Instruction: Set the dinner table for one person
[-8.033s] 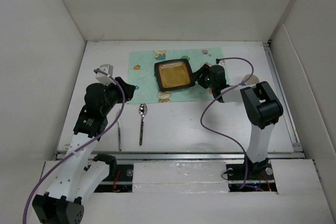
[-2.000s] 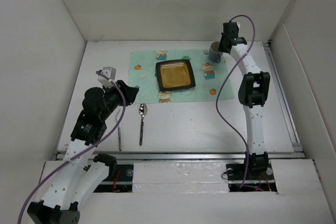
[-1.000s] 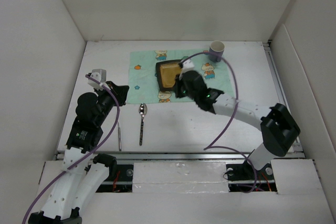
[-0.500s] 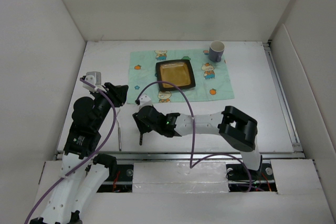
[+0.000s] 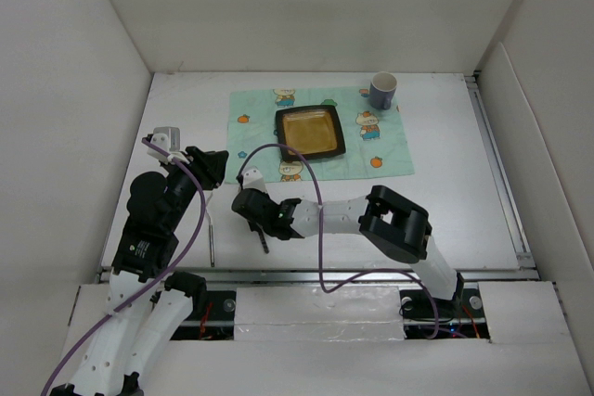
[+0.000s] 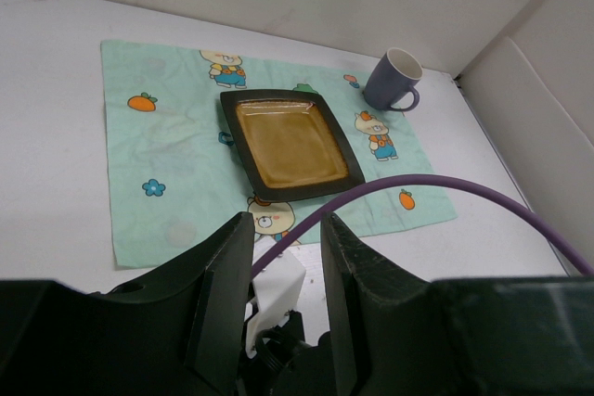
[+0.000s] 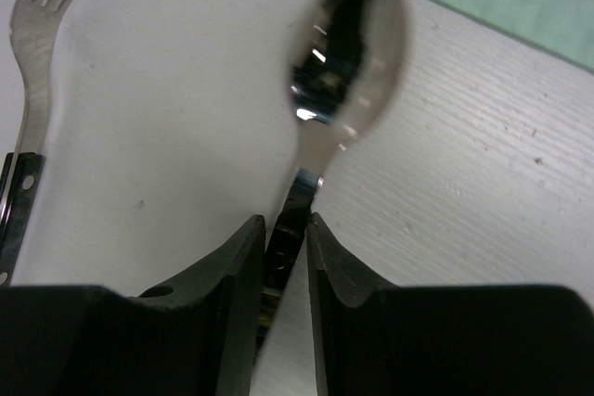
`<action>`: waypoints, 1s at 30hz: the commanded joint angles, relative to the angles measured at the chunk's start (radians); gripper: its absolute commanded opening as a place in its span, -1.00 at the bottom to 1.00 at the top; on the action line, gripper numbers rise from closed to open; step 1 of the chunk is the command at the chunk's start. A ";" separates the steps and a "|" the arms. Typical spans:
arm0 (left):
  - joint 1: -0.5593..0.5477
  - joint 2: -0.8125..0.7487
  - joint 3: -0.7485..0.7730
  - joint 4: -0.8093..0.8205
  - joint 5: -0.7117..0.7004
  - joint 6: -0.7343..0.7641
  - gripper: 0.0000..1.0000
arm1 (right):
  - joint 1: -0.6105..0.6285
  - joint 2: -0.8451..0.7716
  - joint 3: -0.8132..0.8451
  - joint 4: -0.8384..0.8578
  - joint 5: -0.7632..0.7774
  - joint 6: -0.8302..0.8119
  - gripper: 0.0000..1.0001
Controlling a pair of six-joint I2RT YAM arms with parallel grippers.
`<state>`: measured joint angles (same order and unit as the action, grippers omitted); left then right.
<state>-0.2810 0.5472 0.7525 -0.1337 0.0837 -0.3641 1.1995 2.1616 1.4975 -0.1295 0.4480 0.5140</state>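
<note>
Two arms are seen over the dinner table (image 5: 464, 210), the white tabletop that fills the floor of the white-walled enclosure. On its far half a mint-green cartoon-printed mat (image 5: 390, 146) is spread flat. A dark square plate (image 5: 311, 132) with an amber centre is set on the mat left of its middle, and a purple mug (image 5: 381, 90) stands upright at the mat's far right corner, its handle turned to the right. The right arm is stretched low across the table toward the left, with a purple cable (image 5: 316, 229) looped above it. The right gripper (image 7: 283, 229) is closed on the handle of a spoon (image 7: 353, 53), just below the bowl; the bowl lies near the mat's near edge and is blurred in the wrist view. In the top view only the handle's near end can be made out from under the gripper. A fork (image 7: 37, 6) lies on the bare tabletop to the left of the spoon, apart from it, tines pointing away from the arm bases. The left gripper (image 6: 283, 303) is held above the table's left side, its fingers (image 6: 223, 294) spread apart with nothing gripped between them, pointed toward the mat.
</note>
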 commanded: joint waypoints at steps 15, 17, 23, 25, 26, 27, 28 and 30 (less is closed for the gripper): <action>-0.006 0.019 0.030 0.037 0.027 0.002 -0.36 | -0.122 -0.592 -0.517 0.096 0.094 0.003 -1.00; -0.006 0.025 0.033 0.036 0.019 0.004 -0.36 | -0.259 -0.672 -0.545 0.110 0.064 -0.035 -1.00; -0.006 0.030 0.028 0.040 0.027 0.002 -0.36 | -0.610 -0.657 -0.479 0.160 -0.098 -0.190 -1.00; -0.006 0.042 0.030 0.036 0.022 0.004 -0.36 | -0.678 -0.565 -0.421 0.162 -0.179 -0.250 -1.00; -0.006 0.042 0.028 0.036 0.028 0.004 -0.36 | -0.734 -0.524 -0.340 0.134 -0.190 -0.256 -1.00; -0.006 0.040 0.028 0.039 0.033 0.004 -0.36 | -0.758 -0.446 -0.301 0.098 -0.202 -0.282 -1.00; -0.006 0.037 0.027 0.040 0.027 0.004 -0.36 | -0.778 -0.409 -0.268 0.094 -0.238 -0.298 -1.00; -0.006 0.042 0.028 0.039 0.013 0.004 -0.36 | -0.831 -0.341 -0.163 0.048 -0.279 -0.322 -1.00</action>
<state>-0.2817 0.5869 0.7525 -0.1329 0.1001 -0.3641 0.4122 1.7706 1.2221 -0.0479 0.2775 0.2836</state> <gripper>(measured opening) 0.316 0.146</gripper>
